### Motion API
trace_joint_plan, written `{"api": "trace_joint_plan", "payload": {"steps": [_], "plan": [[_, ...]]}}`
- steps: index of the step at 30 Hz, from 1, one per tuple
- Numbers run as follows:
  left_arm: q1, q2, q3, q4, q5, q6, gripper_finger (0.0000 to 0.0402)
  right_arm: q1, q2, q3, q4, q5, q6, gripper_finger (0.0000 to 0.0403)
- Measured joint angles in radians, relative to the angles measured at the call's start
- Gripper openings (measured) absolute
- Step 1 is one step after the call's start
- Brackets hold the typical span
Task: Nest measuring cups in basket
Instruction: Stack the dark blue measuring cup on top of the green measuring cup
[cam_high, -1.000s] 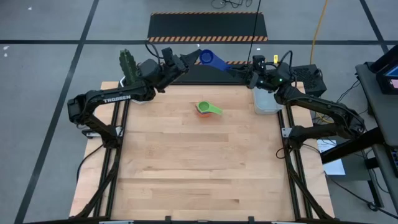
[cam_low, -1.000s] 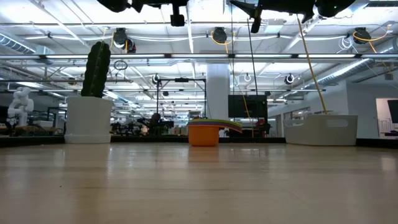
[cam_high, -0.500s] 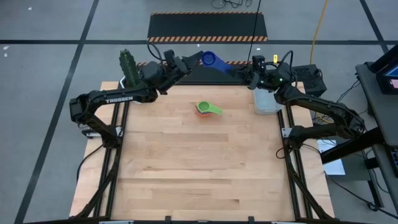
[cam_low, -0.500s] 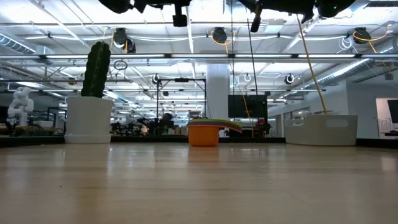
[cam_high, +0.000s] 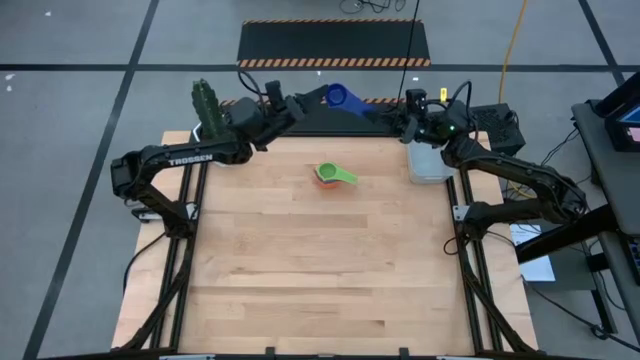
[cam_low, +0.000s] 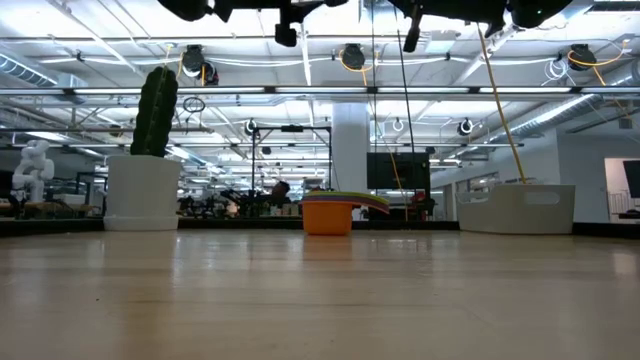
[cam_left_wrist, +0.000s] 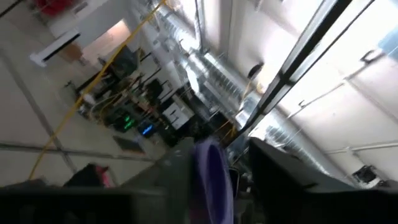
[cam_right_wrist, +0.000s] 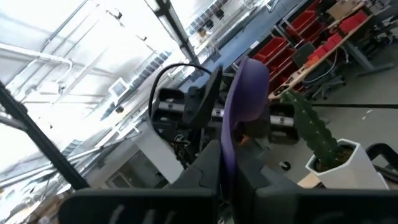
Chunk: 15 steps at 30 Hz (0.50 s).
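Note:
A dark blue measuring cup (cam_high: 337, 96) hangs in the air above the table's far edge, between my two grippers. My right gripper (cam_high: 378, 113) is shut on it. My left gripper (cam_high: 312, 97) is open, its fingers on either side of the cup's bowl (cam_left_wrist: 208, 177), with a gap showing beside one finger. A green cup (cam_high: 335, 174) sits nested in an orange one (cam_low: 328, 218) on the table's far middle. The pale basket (cam_high: 430, 165) stands on the table at the far right. My right gripper pinches the cup's flat handle (cam_right_wrist: 227, 155) between its two fingers, which lie along the handle. It comes from the table's right, slanting upward. The cup is clear of the table, its bowl (cam_right_wrist: 247, 87) out beyond the fingertips. I cannot tell whether my left gripper touches the bowl.
A white pot with a cactus (cam_high: 207, 108) stands at the table's far left corner. The near part of the wooden table (cam_high: 320, 280) bears nothing.
My left gripper has opened around the cup's bowl and rolled a little about its own line. My right gripper has shut on the handle. The cup has stayed where it was in the air.

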<state>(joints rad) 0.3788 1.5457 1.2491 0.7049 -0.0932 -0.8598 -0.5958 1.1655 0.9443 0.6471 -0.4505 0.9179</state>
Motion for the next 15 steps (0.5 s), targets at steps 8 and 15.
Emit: {"api": "trace_joint_plan", "payload": {"steps": [8, 15], "plan": [[0.039, -0.068, 0.000, -0.242, 0.002, 0.063, 0.0271, -0.026, -0.002, 0.000, -0.088, -0.061, 0.079, 0.0002], [0.070, -0.152, 0.000, -0.439, 0.007, 0.139, 0.0298, -0.025, -0.001, 0.000, -0.341, -0.127, 0.020, 0.0001]]}}
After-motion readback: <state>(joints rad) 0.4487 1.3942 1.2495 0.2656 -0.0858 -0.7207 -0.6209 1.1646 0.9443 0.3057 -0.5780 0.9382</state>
